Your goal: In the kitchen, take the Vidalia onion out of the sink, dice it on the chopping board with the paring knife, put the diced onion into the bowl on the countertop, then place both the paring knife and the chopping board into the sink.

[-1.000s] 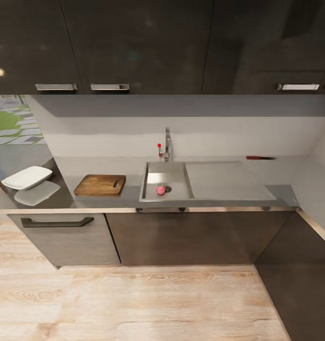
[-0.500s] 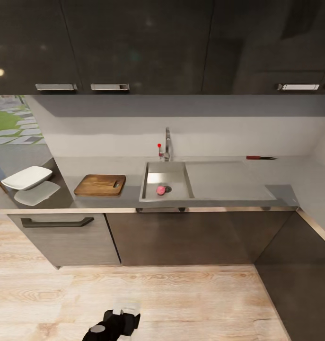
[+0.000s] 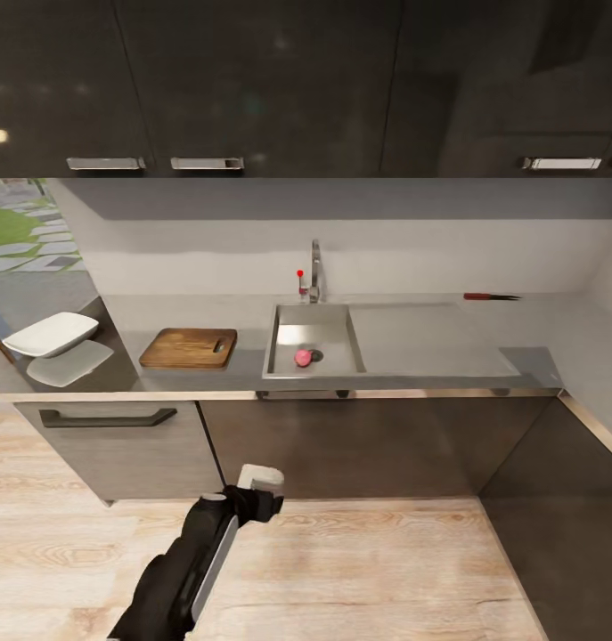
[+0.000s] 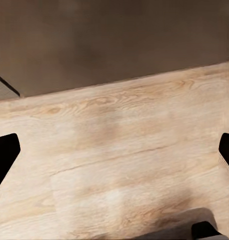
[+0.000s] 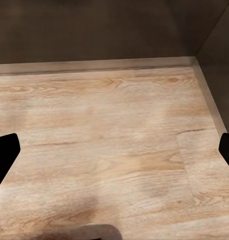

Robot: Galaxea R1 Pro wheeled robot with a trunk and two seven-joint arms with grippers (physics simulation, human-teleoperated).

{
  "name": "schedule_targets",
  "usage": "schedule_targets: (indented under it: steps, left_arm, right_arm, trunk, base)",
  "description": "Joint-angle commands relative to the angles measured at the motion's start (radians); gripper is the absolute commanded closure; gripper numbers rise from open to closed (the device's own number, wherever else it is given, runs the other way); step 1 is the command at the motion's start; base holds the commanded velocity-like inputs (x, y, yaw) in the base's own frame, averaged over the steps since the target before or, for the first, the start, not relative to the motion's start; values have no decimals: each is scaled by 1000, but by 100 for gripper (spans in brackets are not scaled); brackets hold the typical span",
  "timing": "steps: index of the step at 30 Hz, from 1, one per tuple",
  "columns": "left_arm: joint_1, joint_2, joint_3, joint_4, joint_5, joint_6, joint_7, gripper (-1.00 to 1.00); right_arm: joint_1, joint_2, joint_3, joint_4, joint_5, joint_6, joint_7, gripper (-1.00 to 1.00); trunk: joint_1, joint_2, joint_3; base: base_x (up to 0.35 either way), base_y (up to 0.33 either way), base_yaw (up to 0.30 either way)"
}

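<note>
The left hand (image 3: pixel 261 478), fingers spread wide and gripping nothing, is facing the wooden floor in front of the lower cabinets.

steel sink (image 3: pixel 286 354), wooden chopping board (image 3: pixel 189 348), glossy countertop (image 3: pixel 555 361)

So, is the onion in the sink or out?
In: the onion lies on the sink floor, beside the drain.
</note>
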Motion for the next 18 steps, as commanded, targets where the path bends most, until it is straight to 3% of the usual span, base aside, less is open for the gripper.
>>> schedule_targets:
  steps: [1, 8, 13, 18]
  left_arm:
    - [-30, -4, -2, -9, 1, 29, 0, -100]
    - [-187, -15, -9, -16, 8, 87, 0, -100]
    - [-298, -17, -9, -10, 22, 199, -15, -100]
    - [-463, -18, -9, 14, 77, 254, -29, -100]
  right_arm:
    - [-1, 0, -7, 1, 8, -3, 2, -100]
    - [-1, 0, -7, 1, 8, -3, 2, -100]
    - [-1, 0, -8, 1, 8, -3, 2, -100]
    - [-1, 0, -8, 1, 8, -3, 2, -100]
  trunk:
    - [1, -2, -2]
    - [1, -2, -2]
    - [1, -2, -2]
    - [1, -2, -2]
  base:
    - [0, 0, 0]
    - [0, 0, 0]
    - [0, 0, 0]
    - [0, 0, 0]
